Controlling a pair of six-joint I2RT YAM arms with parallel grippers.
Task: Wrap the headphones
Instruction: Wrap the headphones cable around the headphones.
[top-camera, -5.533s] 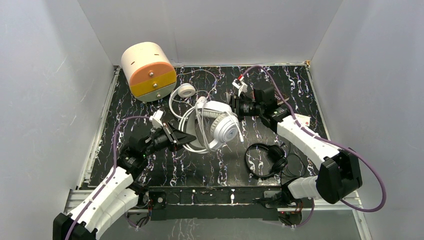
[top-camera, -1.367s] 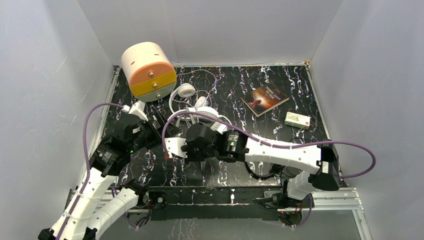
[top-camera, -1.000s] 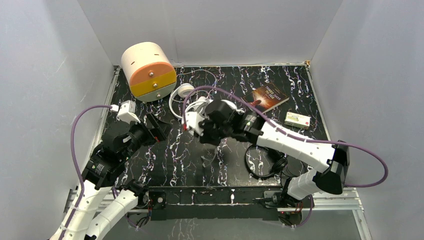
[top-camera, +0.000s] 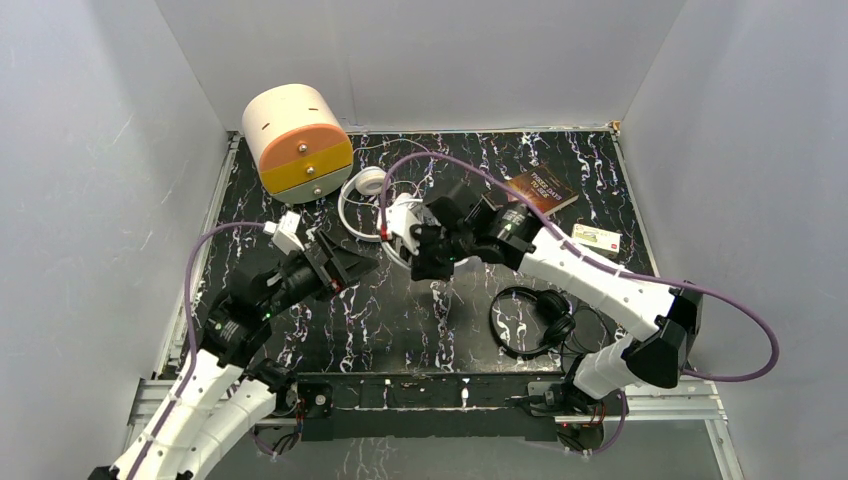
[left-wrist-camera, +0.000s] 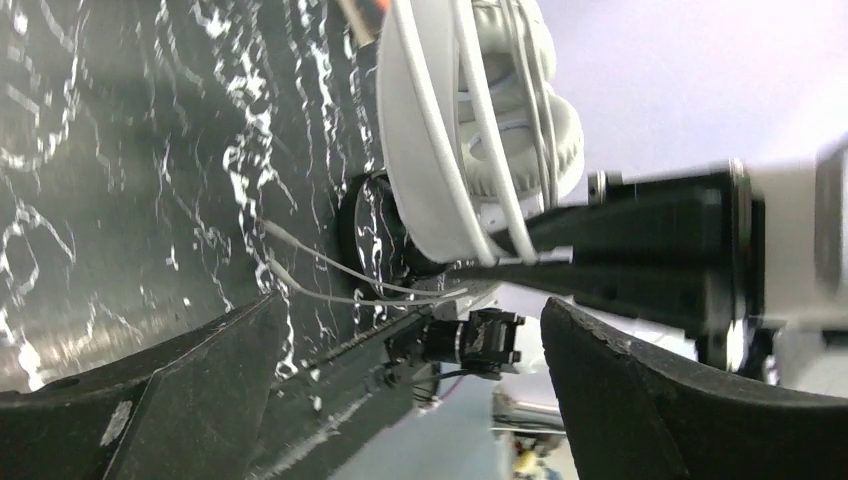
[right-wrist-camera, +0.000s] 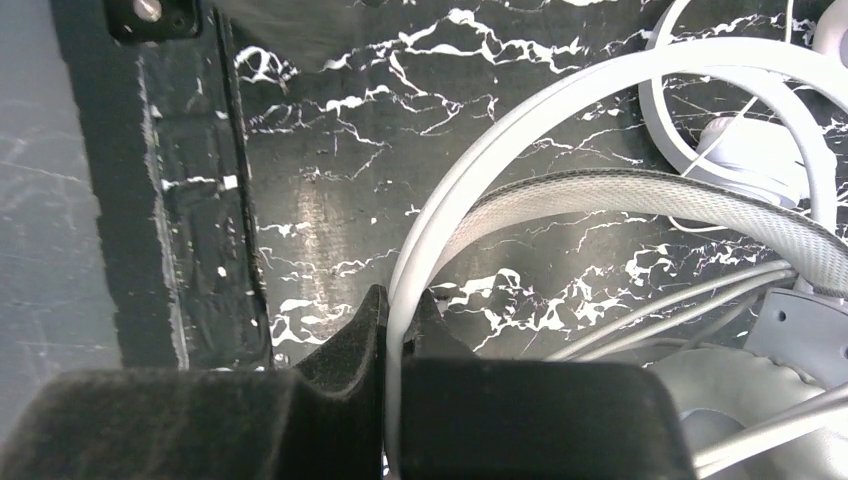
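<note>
My right gripper (top-camera: 415, 252) is shut on the headband (right-wrist-camera: 560, 110) of the big white over-ear headphones (left-wrist-camera: 470, 120), holding them above the table. In the top view only a bit of that pair (top-camera: 402, 212) shows under the arm. Its cord (left-wrist-camera: 340, 282) is wound over the cups and trails to the table. My left gripper (top-camera: 348, 268) is open just left of them, nothing between its fingers (left-wrist-camera: 150, 400). The slimmer white on-ear pair (top-camera: 372, 182) lies behind. The small black pair (top-camera: 535, 318) lies at the front right.
A round cream and orange drawer unit (top-camera: 298, 140) stands at the back left. A book (top-camera: 540, 190) and a small box (top-camera: 597, 238) lie at the back right. White walls close in three sides.
My left gripper has swung right and come close to the big white headphones, and has opened. The right gripper has shifted slightly, keeping its hold on the headband.
</note>
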